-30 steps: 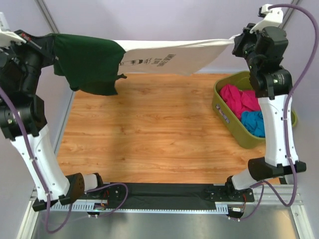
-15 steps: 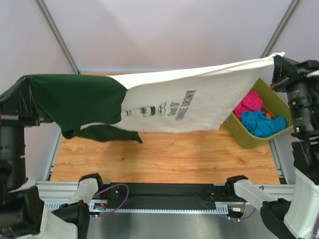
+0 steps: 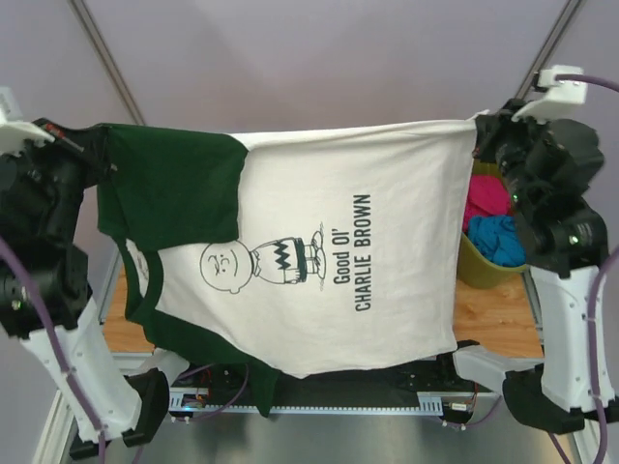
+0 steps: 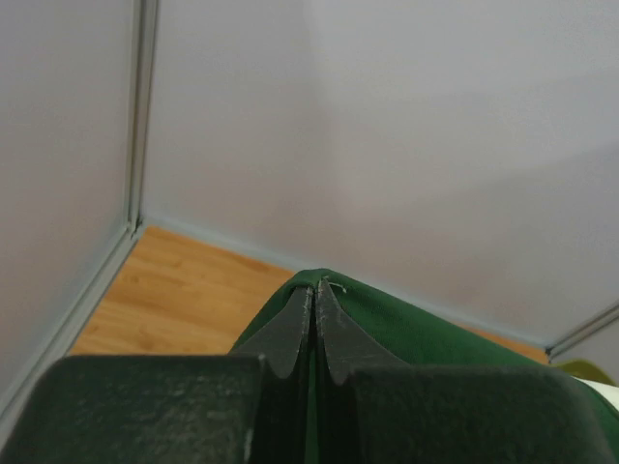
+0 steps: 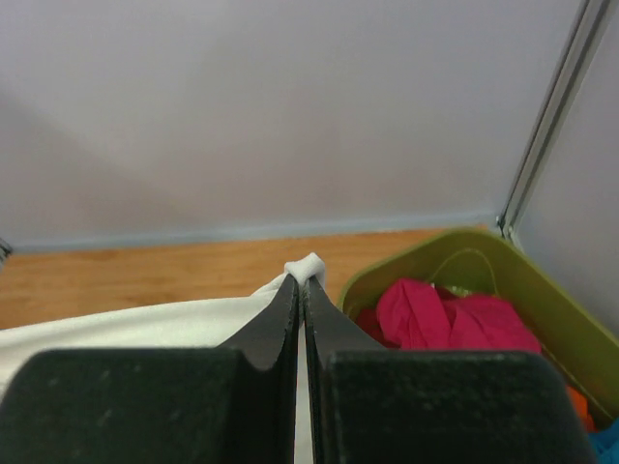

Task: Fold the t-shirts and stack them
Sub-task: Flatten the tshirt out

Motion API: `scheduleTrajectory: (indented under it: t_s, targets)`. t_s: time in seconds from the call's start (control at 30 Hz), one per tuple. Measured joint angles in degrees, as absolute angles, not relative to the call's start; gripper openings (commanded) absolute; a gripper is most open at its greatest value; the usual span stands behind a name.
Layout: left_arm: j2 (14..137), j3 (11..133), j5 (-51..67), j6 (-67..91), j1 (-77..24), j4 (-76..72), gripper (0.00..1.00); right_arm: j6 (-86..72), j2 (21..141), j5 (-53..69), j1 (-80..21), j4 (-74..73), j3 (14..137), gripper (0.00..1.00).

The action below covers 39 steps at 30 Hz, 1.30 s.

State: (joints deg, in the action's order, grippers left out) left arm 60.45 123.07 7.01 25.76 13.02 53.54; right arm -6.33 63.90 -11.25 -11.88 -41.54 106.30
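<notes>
A white t-shirt with dark green sleeves and a Charlie Brown print hangs stretched flat in the air between both arms, high above the wooden table. My left gripper is shut on its green sleeve corner. My right gripper is shut on its white hem corner. The shirt's lower edge hangs over the arm bases.
A green bin at the right holds a pink shirt and a blue shirt; the bin also shows in the right wrist view. The hanging shirt hides most of the table. Grey walls stand behind.
Both arms swung the shirt towards the camera. It went from a tilted sheet to hanging flat with the print fully facing the top camera.
</notes>
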Motion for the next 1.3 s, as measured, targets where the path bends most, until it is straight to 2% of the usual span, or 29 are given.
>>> scheduleTrajectory:
  t_s: [0.2,0.37,0.63,0.87,1.03,1.3]
  targets:
    - [66.0,106.6,7.3,25.6,13.0,49.3,0.00,-6.6,71.7,-11.3,-12.1,-39.9,95.5,0.00]
    - [65.6,90.5,7.3,25.9,12.9,43.2,0.00,-7.3,78.4,-11.5,-12.2,-36.6,89.4,0.00]
    - [69.9,75.1,6.4,26.7,11.1,29.5,0.00,-7.5,94.5,-13.8,-12.3,-28.9,89.9,0.00]
    - [83.9,76.8,3.9,26.6,10.0,22.1,0.00,-7.1,112.9,-14.8,-12.3,-28.3,103.8,0.00]
    - [97.2,88.1,3.6,26.5,10.0,20.3,0.00,-6.7,121.1,-15.3,-12.3,-28.6,113.2,0.00]
    - [109.7,101.2,3.8,26.7,9.9,18.2,0.00,-6.6,132.8,-15.7,-12.2,-27.9,129.5,0.01]
